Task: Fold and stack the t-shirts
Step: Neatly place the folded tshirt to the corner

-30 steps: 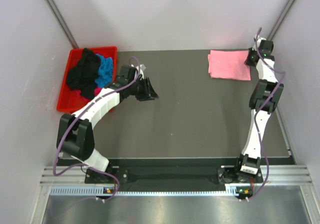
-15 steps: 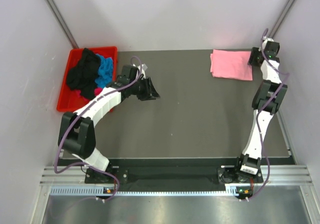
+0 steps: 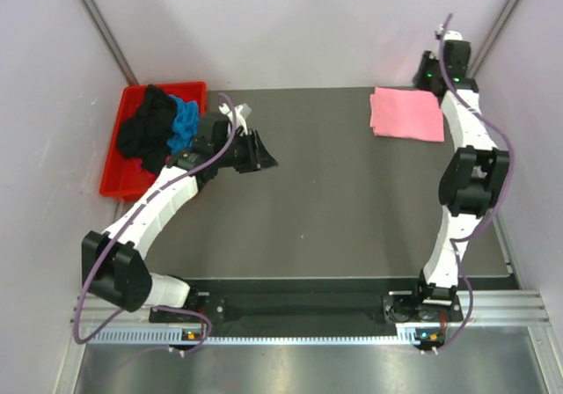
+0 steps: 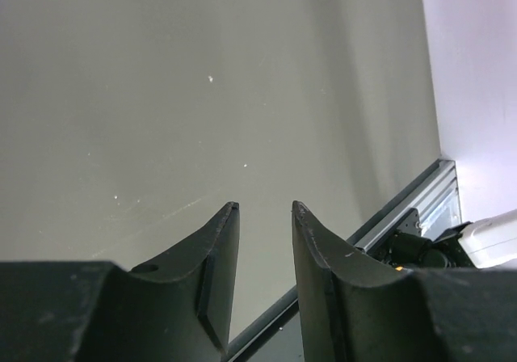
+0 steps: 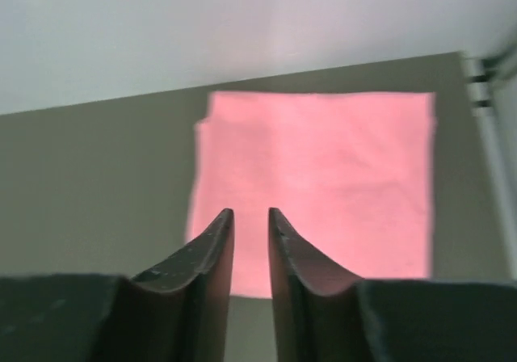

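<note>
Two pincers are seen, both empty. Nearest, the left pincer [image 4: 265, 207] is held partly open over the desk [image 3: 343, 209], pointed away from the red bin [image 3: 112, 181] just to its left, where a black shirt [image 3: 142, 130] and a blue shirt [image 3: 186, 121] are heaped with no clear long axis. The left arm [image 3: 165, 197] is judged much the nearer to that heap. Farthest, the right pincer [image 5: 250, 212] is held narrowly parted, raised near the folded pink shirt [image 3: 406, 115], which is laid flat at the desk's far right corner.
</note>
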Controlling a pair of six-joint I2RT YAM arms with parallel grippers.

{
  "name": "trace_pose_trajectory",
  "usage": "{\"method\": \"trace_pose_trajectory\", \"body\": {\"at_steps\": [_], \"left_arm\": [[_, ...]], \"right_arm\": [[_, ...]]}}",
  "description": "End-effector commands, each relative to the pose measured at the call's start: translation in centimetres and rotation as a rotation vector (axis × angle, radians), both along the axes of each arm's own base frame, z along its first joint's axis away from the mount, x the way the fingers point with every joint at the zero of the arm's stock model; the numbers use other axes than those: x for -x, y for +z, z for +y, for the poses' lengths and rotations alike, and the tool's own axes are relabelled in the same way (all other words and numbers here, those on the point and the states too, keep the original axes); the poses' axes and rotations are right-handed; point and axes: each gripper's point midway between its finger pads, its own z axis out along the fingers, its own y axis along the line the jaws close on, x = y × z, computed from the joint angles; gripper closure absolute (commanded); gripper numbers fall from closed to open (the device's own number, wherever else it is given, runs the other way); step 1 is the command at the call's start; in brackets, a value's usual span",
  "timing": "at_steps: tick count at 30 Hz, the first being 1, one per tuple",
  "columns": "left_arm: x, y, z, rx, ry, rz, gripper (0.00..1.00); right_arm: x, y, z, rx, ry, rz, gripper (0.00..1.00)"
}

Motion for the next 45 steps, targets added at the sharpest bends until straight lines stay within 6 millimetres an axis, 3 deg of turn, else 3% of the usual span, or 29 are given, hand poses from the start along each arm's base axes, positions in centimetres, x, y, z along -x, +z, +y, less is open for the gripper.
{"method": "trace_pose_trajectory", "body": {"at_steps": [1, 5, 8, 10, 18, 25, 34, 45], "left_arm": [[1.0, 2.5, 0.4, 0.016, -0.005, -0.074, 0.62], [2.0, 2.3, 0.8, 0.016, -0.006, -0.069, 0.62], [2.3, 2.2, 1.0, 0.018, 0.002, -0.066, 0.62], [2.2, 2.0, 0.9, 0.020, 0.005, -0.059, 0.62], [1.8, 0.8, 1.0, 0.003, 0.018, -0.039, 0.62], [1.8, 0.9, 1.8, -0.022, 0.055, -0.064, 0.62], [1.6, 1.2, 1.6, -0.029, 0.040, -0.071, 0.62], [1.9, 1.8, 1.8, -0.016, 0.046, -0.084, 0.63]], "right_arm": [[0.8, -1.6, 5.0, -0.062, 0.067, 0.028, 0.78], [0.8, -4.0, 9.2, -0.124, 0.135, 0.043, 0.91], [0.9, -6.4, 10.6, -0.173, 0.159, 0.070, 0.94], [0.8, -7.7, 13.5, -0.191, 0.213, 0.089, 0.97], [0.3, -11.9, 17.4, -0.190, 0.300, 0.146, 1.00], [-0.5, -14.1, 16.7, -0.122, 0.234, 0.223, 0.99], [0.6, -15.9, 14.9, -0.091, 0.172, 0.312, 0.99], [2.4, -15.8, 12.9, -0.004, 0.116, 0.353, 0.99]]}}
